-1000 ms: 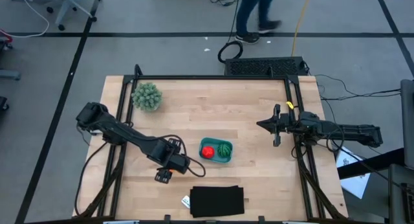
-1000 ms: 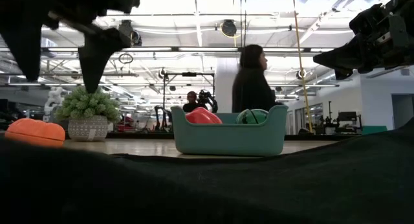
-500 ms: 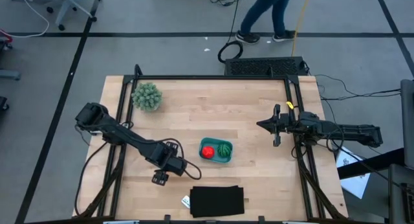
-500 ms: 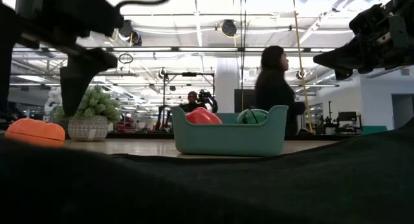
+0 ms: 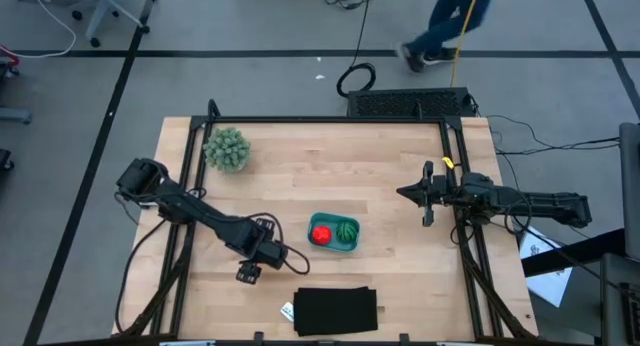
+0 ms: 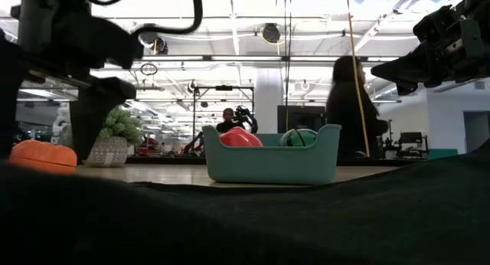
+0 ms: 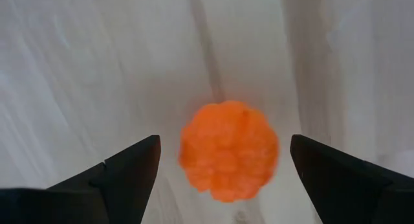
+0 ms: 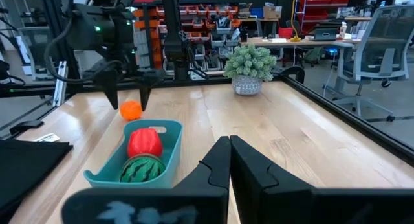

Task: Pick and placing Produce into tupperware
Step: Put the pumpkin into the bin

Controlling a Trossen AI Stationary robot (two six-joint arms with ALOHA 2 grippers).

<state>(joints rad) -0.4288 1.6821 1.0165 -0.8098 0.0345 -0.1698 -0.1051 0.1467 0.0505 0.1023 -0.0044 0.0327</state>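
Observation:
The orange ball [image 7: 229, 151] lies on the wooden table, near the tub's left. My left gripper [image 7: 224, 143] is open and points down over it, one finger on either side, with gaps showing. In the high view this gripper [image 5: 248, 273] hides the ball. At table height the orange ball [image 6: 42, 155] sits between the dark fingers. The teal tub [image 5: 334, 244] stands mid-table and holds the red ball [image 5: 321, 233] and the striped green ball [image 5: 347, 230]. My right gripper [image 5: 428, 194] waits shut at the table's right, above the surface.
A flat black rectangle [image 5: 335, 309] lies at the near edge, with a small white scrap [image 5: 287, 311] beside it. A fuzzy pale-green clump [image 5: 227, 148] in a pot stands at the far left corner. A person [image 5: 445, 26] walks on the floor beyond the table.
My left gripper has come down toward the orange ball, staying open, and its fingers now reach to either side of it. The ball and the tub have not moved. The person behind the table has walked to the right.

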